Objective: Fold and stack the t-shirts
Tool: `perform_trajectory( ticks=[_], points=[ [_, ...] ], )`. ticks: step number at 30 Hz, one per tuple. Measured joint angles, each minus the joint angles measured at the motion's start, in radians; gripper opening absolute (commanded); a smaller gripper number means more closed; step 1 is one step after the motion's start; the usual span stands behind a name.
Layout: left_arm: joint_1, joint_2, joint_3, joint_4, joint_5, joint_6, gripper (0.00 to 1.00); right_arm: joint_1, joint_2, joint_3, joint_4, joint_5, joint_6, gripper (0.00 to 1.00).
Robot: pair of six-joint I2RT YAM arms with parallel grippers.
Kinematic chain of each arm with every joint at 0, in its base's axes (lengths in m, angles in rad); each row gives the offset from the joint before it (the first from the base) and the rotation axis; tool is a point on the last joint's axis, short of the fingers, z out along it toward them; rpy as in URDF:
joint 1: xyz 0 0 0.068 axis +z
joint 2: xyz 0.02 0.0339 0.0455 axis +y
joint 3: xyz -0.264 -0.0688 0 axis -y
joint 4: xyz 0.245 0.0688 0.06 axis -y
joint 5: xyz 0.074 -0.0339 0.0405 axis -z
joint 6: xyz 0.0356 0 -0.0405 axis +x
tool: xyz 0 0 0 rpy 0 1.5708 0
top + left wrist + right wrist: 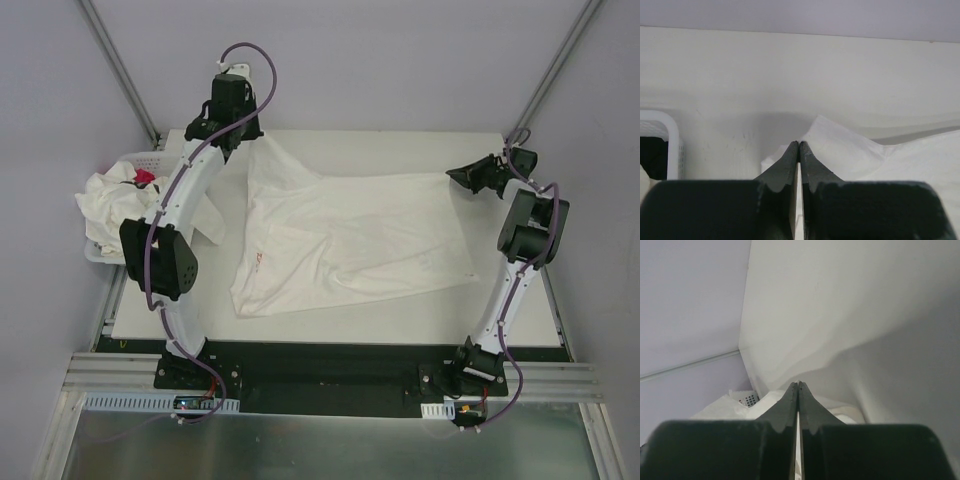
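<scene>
Across the middle of the top view, a shirt (340, 235) is lying mostly flat on the tabletop (520, 300), creasing toward the lower left. At the upper left of the frame my left end effector (248, 135) is pinching one top corner, which is lifting off the surface. At the right my right end effector (452, 176) is pinching the other top corner. Both wrist views are showing fingertips (792, 150) pressed together with white cloth around them. More shirts (105, 205) are spilling from the basket (140, 157) at the left edge.

I am reading this as the spreading step ahead of the first fold. To do it well, I am planning to draw the two corners apart evenly so the top edge is going taut, holding both at one height. Then I am dragging gently toward the top of the frame so the lower-left creases are smoothing out. Uneven pulling is likely to skew the shirt, and thin cloth is liable to slip from a shallow pinch.
</scene>
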Motion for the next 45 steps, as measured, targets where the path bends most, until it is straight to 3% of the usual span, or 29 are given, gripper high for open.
perform_trajectory(
  ticks=[16,45],
  points=[
    [0.0,-0.066,-0.098,-0.009,0.004,-0.031,0.0,-0.034,-0.163,-0.175,0.027,-0.026,-0.003,0.01],
    [-0.003,-0.369,-0.399,-0.058,0.042,-0.11,0.0,-0.08,-0.454,-0.51,0.035,-0.033,-0.02,0.01]
  ],
)
